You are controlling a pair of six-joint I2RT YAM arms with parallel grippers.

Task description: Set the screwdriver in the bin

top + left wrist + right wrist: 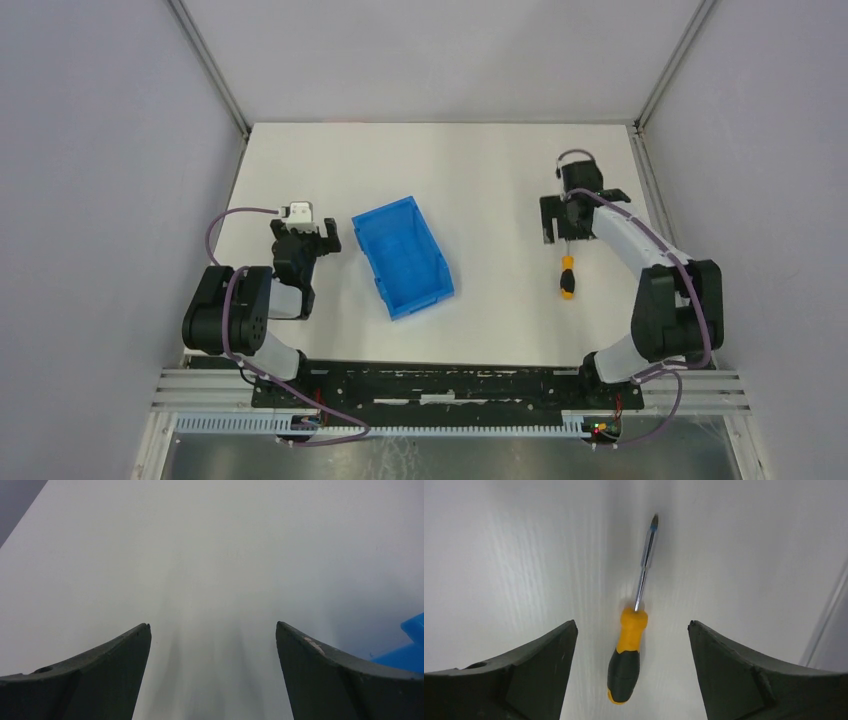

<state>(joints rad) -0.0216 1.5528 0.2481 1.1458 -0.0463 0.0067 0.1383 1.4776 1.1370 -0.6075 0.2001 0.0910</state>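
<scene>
The screwdriver (567, 275) lies flat on the white table at the right, with an orange-and-black handle and a thin metal shaft. My right gripper (567, 230) hovers over it, open. In the right wrist view the handle (626, 660) lies between my two spread fingers, untouched, with the right gripper (631, 625) above it and the shaft pointing away. The blue bin (420, 297) sits at the table's middle, empty, turned at an angle. My left gripper (306, 240) is open and empty just left of the bin. In the left wrist view, the left gripper (212, 625) is over bare table and a corner of the bin (407, 650) shows at right.
Grey walls enclose the white table (470, 170) on the left, back and right. The table's right edge rail (824, 625) runs close to the right gripper.
</scene>
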